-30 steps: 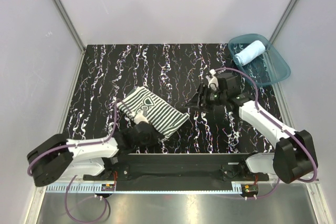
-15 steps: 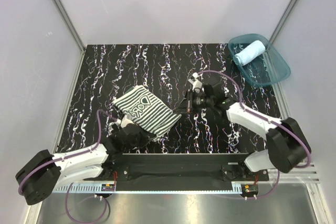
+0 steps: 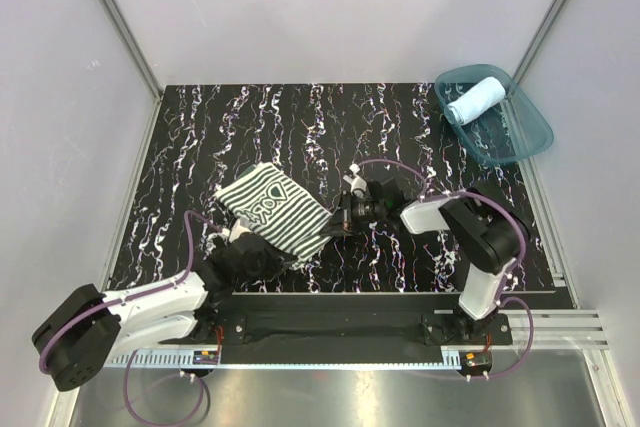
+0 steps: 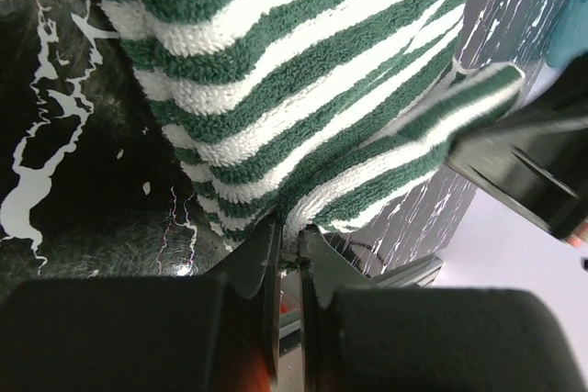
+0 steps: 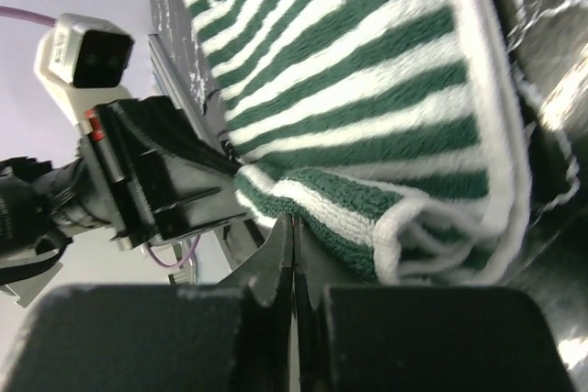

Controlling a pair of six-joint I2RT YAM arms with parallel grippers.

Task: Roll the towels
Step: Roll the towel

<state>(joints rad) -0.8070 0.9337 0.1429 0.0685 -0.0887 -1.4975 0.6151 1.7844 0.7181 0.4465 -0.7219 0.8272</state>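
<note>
Striped towel: soft, floppy, so grab the hem. Left gripper pinches it; right gripper is pressed together at its corner.

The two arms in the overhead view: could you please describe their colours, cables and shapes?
The left arm and right arm have white shells between bulky black joints, each trailed by a thin purple cable. The left gripper and right gripper have flat black fingers.
</note>
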